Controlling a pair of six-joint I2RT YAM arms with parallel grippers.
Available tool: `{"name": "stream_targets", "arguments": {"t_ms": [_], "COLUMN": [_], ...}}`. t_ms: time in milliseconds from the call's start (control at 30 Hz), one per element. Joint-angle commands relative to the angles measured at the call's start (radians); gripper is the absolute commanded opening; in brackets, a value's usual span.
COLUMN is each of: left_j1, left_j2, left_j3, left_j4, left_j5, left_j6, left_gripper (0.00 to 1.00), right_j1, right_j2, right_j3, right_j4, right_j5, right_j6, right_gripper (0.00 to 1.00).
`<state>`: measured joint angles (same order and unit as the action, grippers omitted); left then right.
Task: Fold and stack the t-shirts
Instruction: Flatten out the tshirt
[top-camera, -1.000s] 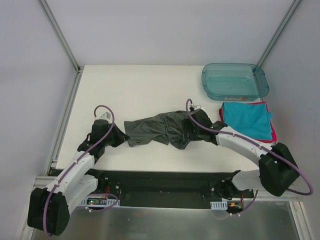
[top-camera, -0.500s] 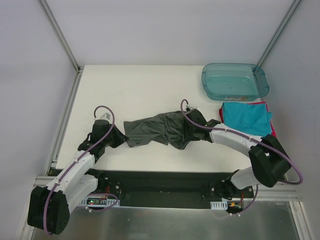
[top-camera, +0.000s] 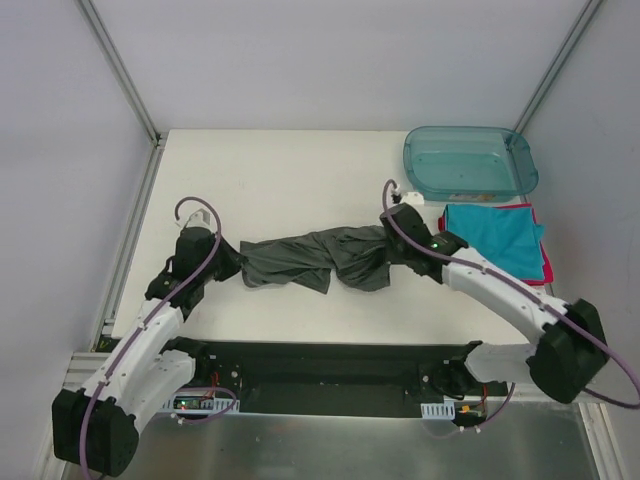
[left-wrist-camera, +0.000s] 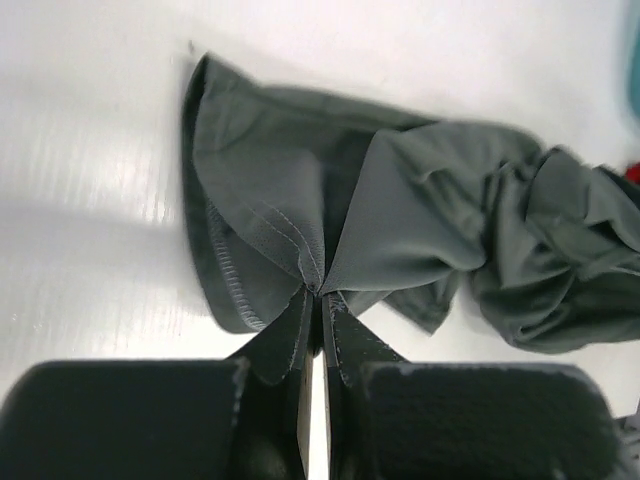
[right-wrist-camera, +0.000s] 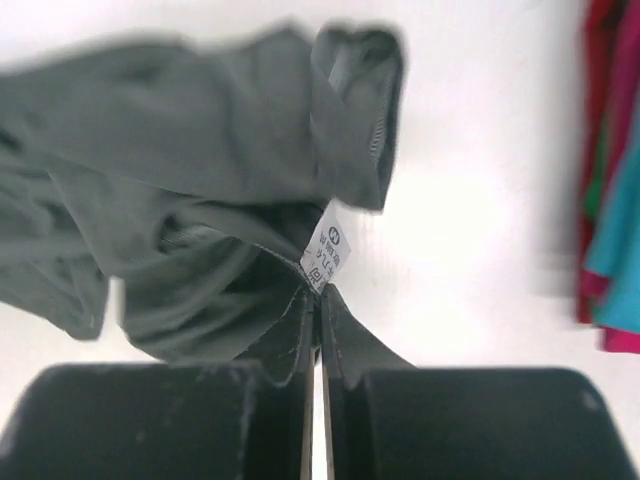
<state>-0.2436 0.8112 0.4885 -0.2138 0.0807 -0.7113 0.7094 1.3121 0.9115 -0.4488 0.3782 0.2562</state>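
A crumpled dark charcoal-grey t-shirt (top-camera: 310, 258) lies stretched between the two arms on the white table. My left gripper (left-wrist-camera: 320, 293) is shut on the hemmed edge of the grey t-shirt (left-wrist-camera: 400, 230) at its left end. My right gripper (right-wrist-camera: 320, 288) is shut on the grey t-shirt (right-wrist-camera: 200, 200) right by its white neck label (right-wrist-camera: 326, 250). In the top view the left gripper (top-camera: 232, 262) and right gripper (top-camera: 392, 240) hold opposite ends. A folded teal t-shirt (top-camera: 493, 238) lies on a red-pink t-shirt (top-camera: 541, 270) at the right.
A translucent teal plastic tub (top-camera: 470, 162) stands at the back right, just behind the folded stack. The metal frame rail (top-camera: 128, 245) runs along the table's left edge. The teal and red-pink cloth edges (right-wrist-camera: 610, 200) show at the right of the right wrist view.
My right gripper has closed on the grey t-shirt at its label and shifted up and right. The left gripper moved slightly back, and the shirt is pulled longer between them.
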Motion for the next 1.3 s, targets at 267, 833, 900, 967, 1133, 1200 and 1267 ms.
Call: {"name": "stream_targets", "arguments": {"t_ms": [267, 833, 900, 967, 1133, 1200, 1267], "left_j1": [-0.008, -0.008, -0.008, -0.008, -0.008, -0.006, -0.008], "left_j2": [-0.291, -0.541, -0.558, -0.569, -0.570, -0.560, -0.531], "left_j3": [0.278, 0.512, 0.519, 0.522, 0.480, 0.414, 0.320], "left_j4": [-0.088, -0.105, -0.110, -0.114, -0.127, -0.128, -0.128], "left_j5": [-0.220, -0.262, -0.282, -0.292, -0.311, -0.306, -0.303], "left_j6": [0.084, 0.131, 0.134, 0.133, 0.112, 0.082, 0.047], "left_gripper": [0.00, 0.00, 0.00, 0.00, 0.00, 0.00, 0.00], "right_j1": [-0.059, -0.057, -0.059, -0.059, -0.059, -0.059, -0.059], "right_j2": [-0.375, -0.571, -0.585, -0.594, -0.614, -0.603, -0.562], "right_j3": [0.338, 0.722, 0.727, 0.725, 0.650, 0.569, 0.471], "right_j4": [-0.154, -0.243, -0.242, -0.243, -0.240, -0.229, -0.208], "right_j5": [0.193, 0.001, 0.034, 0.056, 0.111, 0.161, 0.236], "right_j6": [-0.288, -0.370, -0.364, -0.357, -0.318, -0.288, -0.279], "right_gripper": [0.01, 0.01, 0.01, 0.01, 0.01, 0.01, 0.01]}}
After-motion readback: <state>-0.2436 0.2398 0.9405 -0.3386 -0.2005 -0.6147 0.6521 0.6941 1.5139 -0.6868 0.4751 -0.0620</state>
